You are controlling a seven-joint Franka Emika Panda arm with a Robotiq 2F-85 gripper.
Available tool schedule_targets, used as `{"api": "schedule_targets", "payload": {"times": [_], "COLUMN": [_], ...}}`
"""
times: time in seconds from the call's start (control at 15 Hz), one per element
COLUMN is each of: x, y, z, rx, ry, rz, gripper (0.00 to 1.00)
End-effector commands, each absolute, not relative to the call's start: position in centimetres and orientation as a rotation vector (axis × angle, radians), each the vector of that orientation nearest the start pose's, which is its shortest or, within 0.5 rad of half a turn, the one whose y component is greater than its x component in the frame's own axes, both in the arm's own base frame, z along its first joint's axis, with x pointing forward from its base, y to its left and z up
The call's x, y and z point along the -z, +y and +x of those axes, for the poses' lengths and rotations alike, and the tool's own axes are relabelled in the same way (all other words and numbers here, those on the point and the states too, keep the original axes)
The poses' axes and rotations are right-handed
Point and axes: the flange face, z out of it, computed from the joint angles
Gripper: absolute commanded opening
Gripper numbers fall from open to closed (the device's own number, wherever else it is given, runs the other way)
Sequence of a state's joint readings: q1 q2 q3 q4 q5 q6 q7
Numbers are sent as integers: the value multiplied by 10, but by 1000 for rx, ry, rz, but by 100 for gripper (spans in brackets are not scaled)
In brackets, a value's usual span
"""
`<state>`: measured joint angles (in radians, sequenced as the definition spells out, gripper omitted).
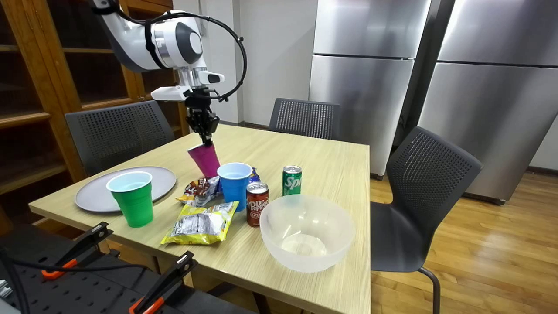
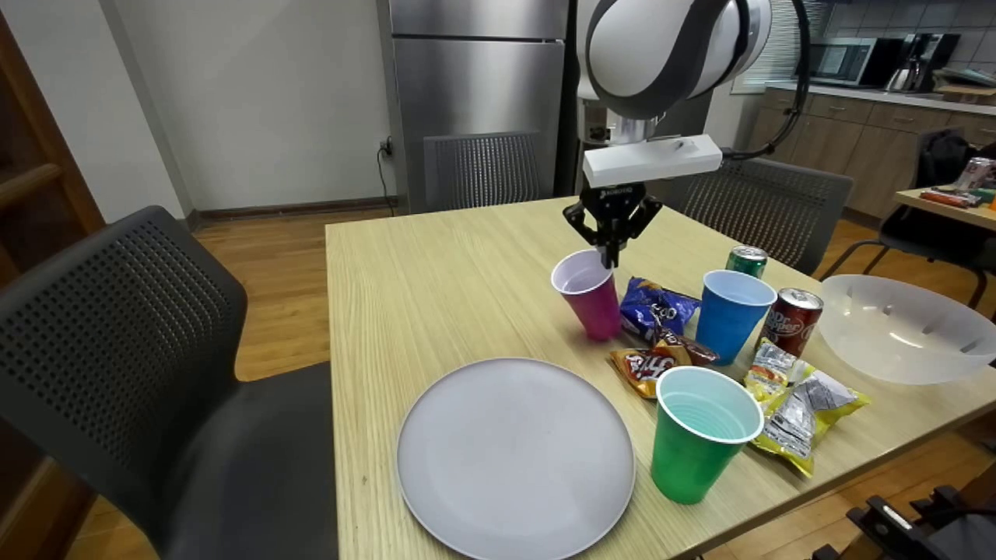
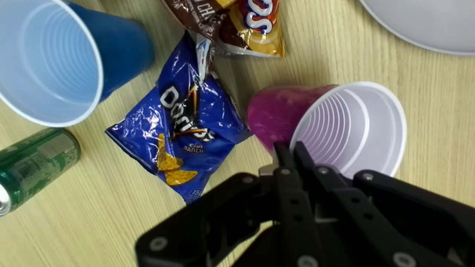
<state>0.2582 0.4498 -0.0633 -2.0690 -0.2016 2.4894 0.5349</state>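
The gripper (image 3: 292, 146) pinches the purple cup (image 2: 593, 309) by its rim; the wrist view shows the rim passing between the fingertips, a detail too small to make out in the exterior views. The cup is tilted, mouth turned toward the tabletop (image 1: 331, 161) edge where a chair (image 2: 117, 334) stands. Its base is just beside a blue bag (image 3: 185, 122); whether the base touches the tabletop cannot be told.

The wrist view shows the front of the blue bag with its name whole; in an exterior view the blue cup (image 1: 234, 194) hides most of that bag. Also in an exterior view, the plate (image 1: 93, 194) lies by the tabletop's left corner, and the green cup (image 1: 133, 198), yellow bag (image 1: 202, 224) and frosted bowl (image 1: 307, 257) follow the near edge from left to right; these last three lie outside the wrist view. A microwave (image 2: 844, 61) is seen in an exterior view only.

Readable markings: "Doritos" and "Cool Ranch" on the blue bag; "SCO" and, creased, "Corn Chips" on the brown-and-orange bag (image 3: 237, 26); "Dr Pepper" and "23" on the dark red can (image 1: 257, 205); "Spr" on the green can (image 1: 291, 179). Print on the yellow bag's silver panel is too small to read.
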Motion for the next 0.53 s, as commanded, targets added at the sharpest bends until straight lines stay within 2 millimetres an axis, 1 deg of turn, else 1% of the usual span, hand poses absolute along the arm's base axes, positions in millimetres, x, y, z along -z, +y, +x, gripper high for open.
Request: {"api": "schedule_targets", "payload": {"times": [0.0,0.27,0.47], "x": [-233,-249,-257], "y": [126,146,167], "z": [565,559,550], "rx": [73,119,136], "ry": [302,262,228], "rz": [-3278,-3277,-3273], "gripper": [1,1,1]}}
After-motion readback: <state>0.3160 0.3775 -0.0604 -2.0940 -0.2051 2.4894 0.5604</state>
